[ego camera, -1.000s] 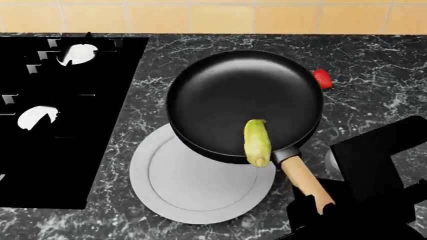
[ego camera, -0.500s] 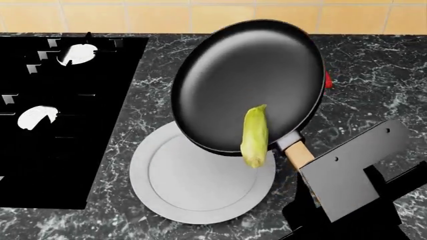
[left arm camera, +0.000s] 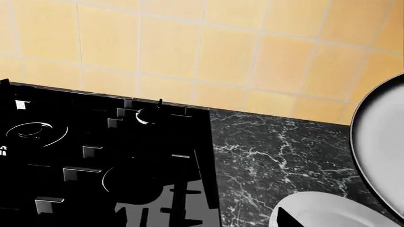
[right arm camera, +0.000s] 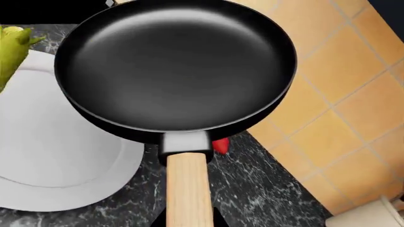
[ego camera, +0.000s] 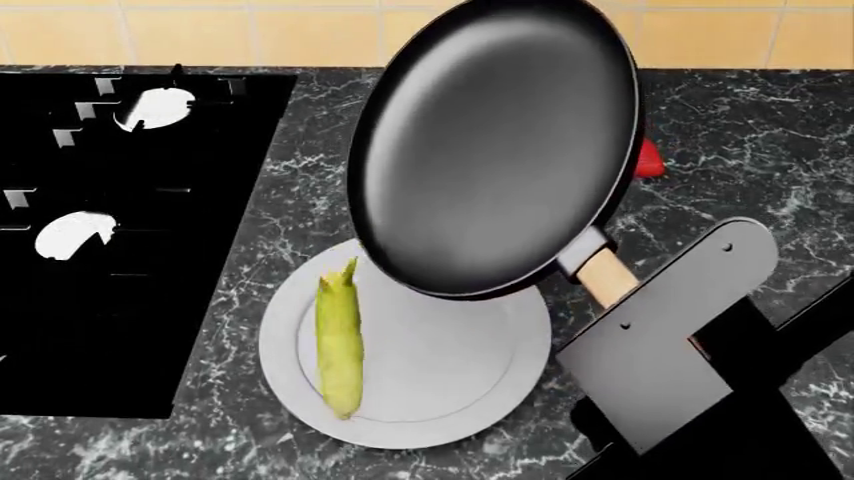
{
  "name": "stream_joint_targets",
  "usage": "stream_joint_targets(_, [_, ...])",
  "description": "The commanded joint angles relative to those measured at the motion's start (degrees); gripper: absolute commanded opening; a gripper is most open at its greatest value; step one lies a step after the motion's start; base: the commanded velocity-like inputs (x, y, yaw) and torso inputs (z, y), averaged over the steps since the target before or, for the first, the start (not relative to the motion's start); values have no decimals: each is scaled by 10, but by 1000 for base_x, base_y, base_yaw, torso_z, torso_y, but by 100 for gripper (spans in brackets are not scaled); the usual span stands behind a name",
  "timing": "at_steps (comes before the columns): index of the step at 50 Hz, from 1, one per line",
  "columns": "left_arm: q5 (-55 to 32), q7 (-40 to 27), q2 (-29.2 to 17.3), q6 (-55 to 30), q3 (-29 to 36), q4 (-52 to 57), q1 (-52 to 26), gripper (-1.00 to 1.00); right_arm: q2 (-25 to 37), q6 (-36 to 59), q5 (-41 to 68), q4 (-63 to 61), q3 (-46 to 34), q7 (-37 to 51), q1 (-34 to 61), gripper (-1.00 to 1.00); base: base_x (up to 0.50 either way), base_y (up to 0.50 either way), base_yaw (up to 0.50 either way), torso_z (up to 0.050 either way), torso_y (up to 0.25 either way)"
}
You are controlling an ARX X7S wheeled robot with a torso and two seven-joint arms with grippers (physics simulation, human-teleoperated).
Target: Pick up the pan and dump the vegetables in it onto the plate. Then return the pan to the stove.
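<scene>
With the corn (ego camera: 339,340) still falling towards the plate (ego camera: 514,350), the right tool (ego camera: 641,335), gripping the tilted pan (ego camera: 494,150) by its handle, is finishing the dump, so levelling and carrying it left to the stove (ego camera: 134,230) seems next.

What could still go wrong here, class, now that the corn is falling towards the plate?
1. The pan is tilted steeply, held only by its handle; it might twist in the right gripper on the way to the stove.
2. The corn is still in the air above the plate, so a low swing could knock it aside.
</scene>
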Motion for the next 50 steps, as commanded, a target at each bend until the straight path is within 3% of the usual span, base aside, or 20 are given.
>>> stream_joint_targets(1, [-3, -1, -1, 3, 2, -1, 0, 100, 16, 17, -87, -28, 39, 31, 14, -100, 0, 0, 0, 0, 0])
stream_joint_targets(14, [-10, -8, -2, -1, 4, 3, -4, 100, 22, 91, -31, -34, 120, 66, 52, -100, 0, 0, 0, 1, 2])
stream_joint_targets(18, [-13, -10, -3, -3, 4, 3, -8, 100, -5, 74, 18, -15, 191, 56, 48, -100, 0, 0, 0, 0, 3])
stream_joint_targets(25, [-18, -12, -4, -5, 3, 2, -11, 100, -118, 57, 202, 93, 380, 67, -46, -100, 0, 0, 0, 1, 1])
stream_joint_targets(31, [-28, -15, -6, -11, -3, 2, -15, 100, -135, 52, 220, 131, 355, 13, -66, -100, 0, 0, 0, 0, 2])
stream_joint_targets(43, [-49, -21, -14, -23, -20, 2, -20, 100, -138, 24, 206, 132, 365, 11, -103, -100, 0, 0, 0, 1, 3])
stream_joint_targets(50, [-49, -25, -12, -20, -16, 8, -15, 100, -135, 25, 222, 127, 375, 20, -108, -100, 18, 498, 0, 1, 3])
